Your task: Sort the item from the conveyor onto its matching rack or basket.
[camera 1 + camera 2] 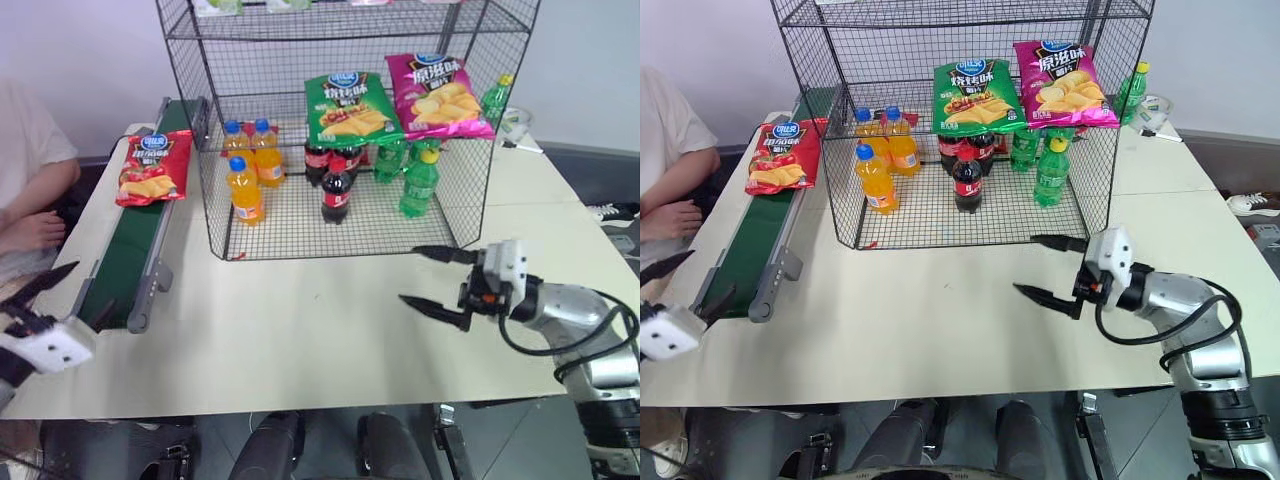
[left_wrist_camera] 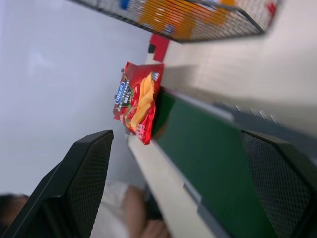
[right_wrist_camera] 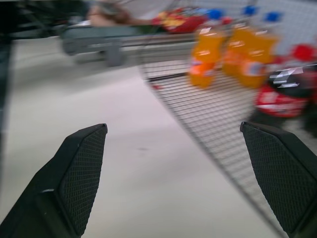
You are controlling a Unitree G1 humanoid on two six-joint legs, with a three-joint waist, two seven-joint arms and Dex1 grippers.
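The item, a red crisp bag [image 1: 153, 167] with a blue oval logo, lies at the far end of the conveyor [image 1: 120, 270], a dark green belt along the table's left side. The black wire-mesh rack [image 1: 470, 200] stands at the middle of the table's far side. My left gripper [image 1: 85, 290] hovers open and empty at the belt's near end, pointing along the belt toward the bag [image 2: 137, 101]. My right gripper [image 1: 410, 274] is open and empty over the bare table, just in front of the rack's right corner, pointing left.
On the rack's lower tier stand orange bottles [image 1: 245, 190], cola bottles [image 1: 336, 190] and green bottles [image 1: 420, 182]. A green bag [image 1: 348, 108] and a pink bag [image 1: 440, 95] lean above them. A person's hand [image 1: 30, 230] rests left of the conveyor.
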